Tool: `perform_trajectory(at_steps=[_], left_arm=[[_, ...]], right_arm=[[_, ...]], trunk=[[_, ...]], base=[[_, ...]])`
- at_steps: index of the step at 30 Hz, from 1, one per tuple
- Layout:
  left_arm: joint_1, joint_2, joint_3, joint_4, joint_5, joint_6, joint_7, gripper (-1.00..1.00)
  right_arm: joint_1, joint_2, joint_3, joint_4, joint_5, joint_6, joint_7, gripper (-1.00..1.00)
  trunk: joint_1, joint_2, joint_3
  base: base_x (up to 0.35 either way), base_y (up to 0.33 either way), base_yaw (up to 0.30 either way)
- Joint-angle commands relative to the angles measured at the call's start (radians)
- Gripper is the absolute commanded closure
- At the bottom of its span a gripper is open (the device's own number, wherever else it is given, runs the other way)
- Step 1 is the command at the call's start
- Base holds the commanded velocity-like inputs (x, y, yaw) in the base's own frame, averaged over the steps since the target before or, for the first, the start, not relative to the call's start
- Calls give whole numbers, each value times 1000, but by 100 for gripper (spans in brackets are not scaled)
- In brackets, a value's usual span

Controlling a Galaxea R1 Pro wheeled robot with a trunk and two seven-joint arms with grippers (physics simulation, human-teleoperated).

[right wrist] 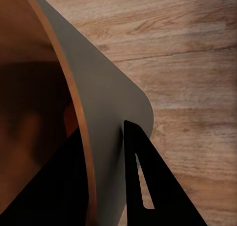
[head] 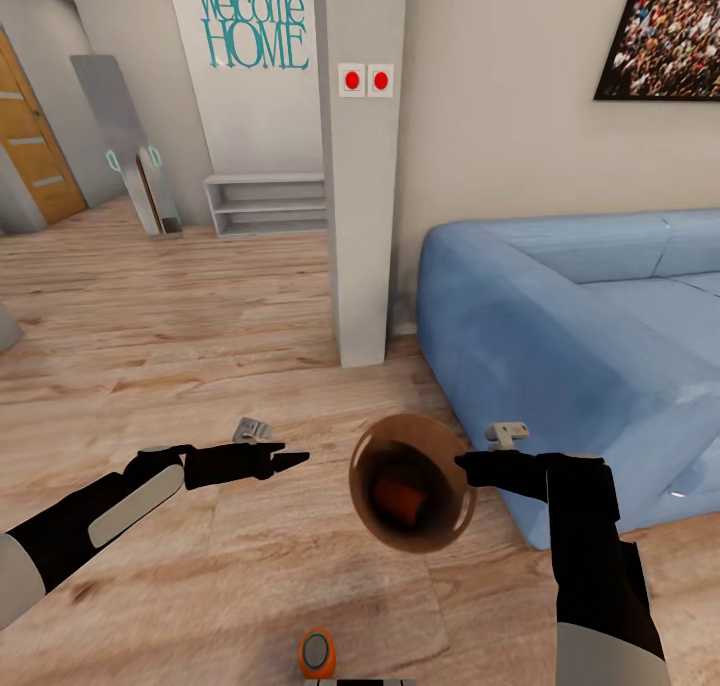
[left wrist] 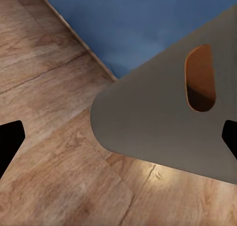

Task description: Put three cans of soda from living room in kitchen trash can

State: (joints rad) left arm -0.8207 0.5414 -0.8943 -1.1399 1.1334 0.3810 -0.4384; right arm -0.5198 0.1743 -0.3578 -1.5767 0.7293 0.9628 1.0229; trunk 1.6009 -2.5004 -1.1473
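Right gripper [head: 468, 463] is clamping the rim of the tash can [head: 412, 481], tilted toward the camera beside the sofa [head: 560, 306], an orange soda can [head: 398, 496] inside. Left gripper [head: 296, 459] is hanging open, empty.

A pale wood floor [head: 200, 296] spreads across the room. At twelve o'clock stands a white pillar [head: 362, 216] carrying two red buttons [head: 365, 80]. Teal "Welcome HOME" lettering [head: 252, 24] marks the wall at eleven o'clock, above a low white shelf [head: 266, 204]. A leaning mirror [head: 125, 141] and wooden door [head: 35, 146] sit toward ten o'clock. A crowd picture [head: 665, 31] hangs at one o'clock.
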Motion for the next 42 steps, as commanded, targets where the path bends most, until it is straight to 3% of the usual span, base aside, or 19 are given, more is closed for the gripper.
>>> perform_trajectory(at_steps=[1,40,42], left_arm=[[0,0,0,0,-1,0,0,-100],[0,-6,0,5,-5,-2,4,-100],[0,-6,0,5,-6,-1,4,-100]], right_arm=[[0,0,0,0,-18,10,3,100],[0,0,0,0,-17,11,39,100],[0,0,0,0,-17,11,39,100]], trunk=[[0,0,0],[0,0,0],[-2,1,8]], base=[[0,0,0],[0,0,0],[0,0,0]])
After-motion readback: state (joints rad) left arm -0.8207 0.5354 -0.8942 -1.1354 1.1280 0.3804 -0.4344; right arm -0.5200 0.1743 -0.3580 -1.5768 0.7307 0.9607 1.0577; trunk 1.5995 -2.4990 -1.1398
